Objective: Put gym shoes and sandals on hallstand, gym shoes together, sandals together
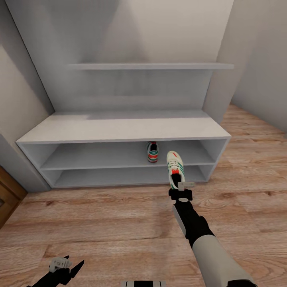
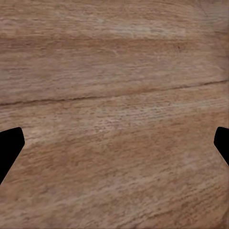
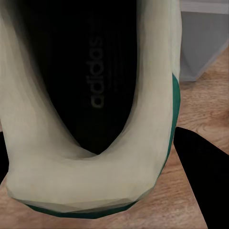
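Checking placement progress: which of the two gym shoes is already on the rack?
The gym shoe on the hallstand's upper open shelf, heel toward the camera. The other gym shoe is held by the right hand, in front of the rack.

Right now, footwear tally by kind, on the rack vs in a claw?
Gym shoes on the hallstand, upper open shelf: 1
Gym shoes held in the right claw, in front of the hallstand: 1
Sandals in view: 0
Total footwear: 2
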